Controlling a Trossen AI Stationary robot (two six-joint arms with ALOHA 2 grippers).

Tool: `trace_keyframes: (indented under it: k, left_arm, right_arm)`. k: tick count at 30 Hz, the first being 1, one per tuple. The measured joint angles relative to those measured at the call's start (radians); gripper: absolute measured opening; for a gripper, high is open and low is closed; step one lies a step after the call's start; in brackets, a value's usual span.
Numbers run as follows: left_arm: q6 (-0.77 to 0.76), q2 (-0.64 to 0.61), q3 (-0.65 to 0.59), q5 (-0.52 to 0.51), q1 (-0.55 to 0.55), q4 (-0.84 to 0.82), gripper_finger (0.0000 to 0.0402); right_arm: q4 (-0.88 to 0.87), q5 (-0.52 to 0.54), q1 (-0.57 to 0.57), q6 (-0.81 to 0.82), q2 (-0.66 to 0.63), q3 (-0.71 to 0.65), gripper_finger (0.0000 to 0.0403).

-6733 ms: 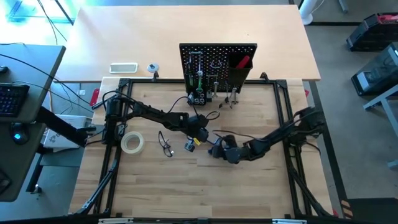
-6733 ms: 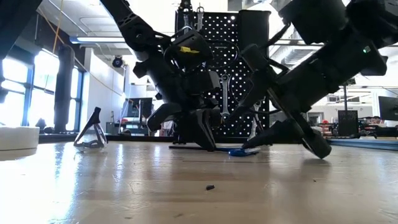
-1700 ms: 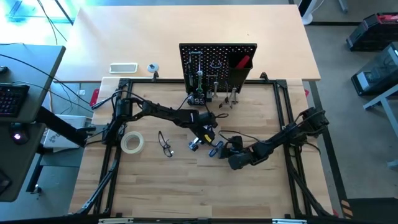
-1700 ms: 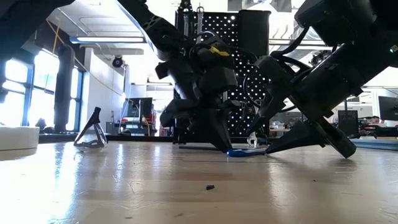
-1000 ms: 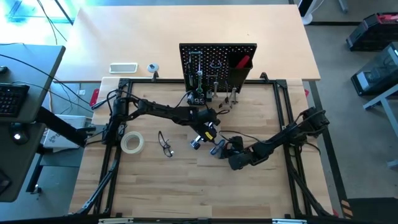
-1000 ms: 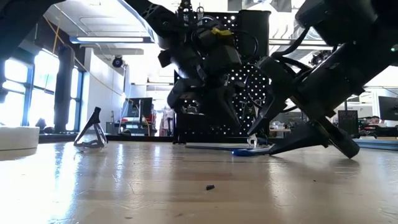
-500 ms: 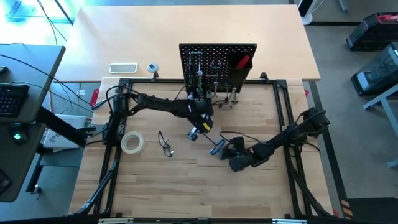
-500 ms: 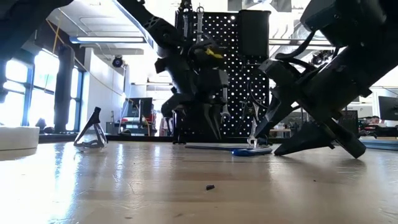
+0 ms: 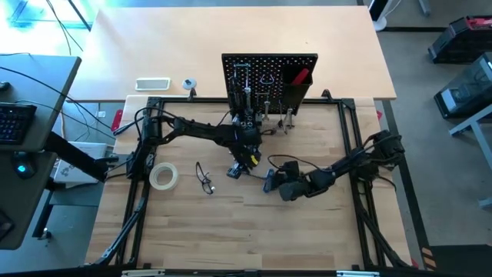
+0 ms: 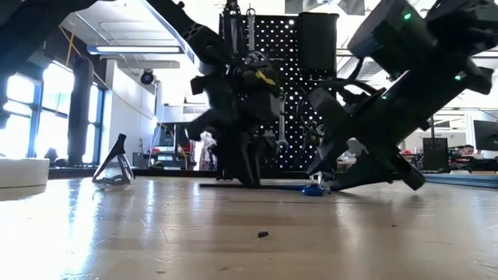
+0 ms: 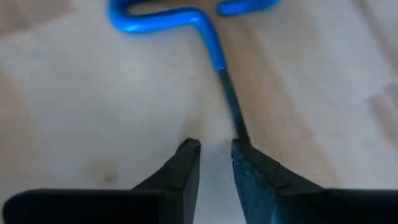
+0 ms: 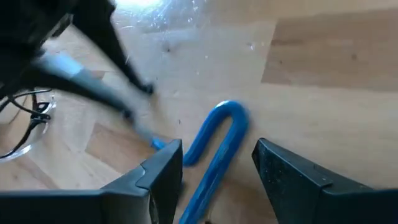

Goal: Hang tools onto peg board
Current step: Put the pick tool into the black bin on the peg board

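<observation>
The blue-handled hex key with a looped plastic grip and a thin dark steel shaft (image 11: 211, 43) lies flat on the pale wooden table (image 9: 307, 231), near the middle and a little in front of the black upright peg board dotted with holes (image 9: 269, 77). The left gripper (image 11: 214, 152) is down at the table partway along the key's shaft; its jaws stand a narrow way apart, one finger (image 11: 249, 174) touching or just beside the middle part of the shaft, and they have hold of nothing. From above, the left arm (image 9: 192, 129) reaches in from the left edge to a spot just before the board's foot. The right gripper (image 12: 217, 168) is low over the table at the looped blue handle, its jaws spread wide with the handle lying between and in front of them, not clamped on it; I cannot tell whether either finger touches it. The right arm (image 9: 346, 165) comes in from the right side. On the board hang silver wrenches (image 10: 250, 23) and other small tools on hooks, and a red-handled tool (image 9: 300, 77) sits in the black box-shaped bin (image 9: 296, 86) on the board's face. Left of the arms, a pair of clear glasses (image 9: 204, 178) and a pale tape roll (image 9: 164, 177) lie on the table, well apart from the key.
</observation>
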Motion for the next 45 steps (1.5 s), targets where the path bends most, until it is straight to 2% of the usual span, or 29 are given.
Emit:
trace_keyframes:
  k: [4, 10, 15, 20, 25, 30, 39, 45]
  left_arm:
    - [-0.073, -0.005, -0.003, 0.053, -0.035, -0.046, 0.0086]
    - [-0.182, -0.005, -0.003, 0.024, -0.099, -0.068, 0.0078]
    - [-0.315, -0.031, -0.008, -0.112, -0.139, -0.043, 0.0064]
    - [-0.532, -0.055, -0.012, -0.150, -0.157, 0.046, 0.0060]
    - [-0.572, -0.054, -0.012, -0.394, -0.233, 0.156, 0.0060]
    - [-0.605, -0.048, -0.012, -0.499, -0.278, 0.263, 0.0060]
    - [-0.718, -0.049, -0.011, -0.522, -0.279, 0.263, 0.0060]
    - [-0.786, -0.050, -0.075, -0.487, -0.284, 0.388, 0.0060]
  right_arm:
    - [0.057, -0.012, -0.030, -0.099, 0.002, -0.002, 0.0202]
    - [0.086, -0.035, -0.037, -0.191, 0.002, -0.001, 0.0202]
    - [0.102, -0.045, -0.037, -0.258, 0.001, 0.000, 0.0202]
    - [0.115, -0.061, -0.029, -0.331, 0.000, 0.000, 0.0202]
    - [0.111, -0.061, -0.016, -0.381, -0.001, 0.001, 0.0202]
    - [0.111, -0.064, 0.009, -0.401, -0.001, 0.001, 0.0202]
    - [0.054, -0.081, 0.061, -0.389, -0.021, 0.001, 0.0202]
    - [-0.096, -0.081, 0.101, -0.351, -0.096, 0.002, 0.0202]
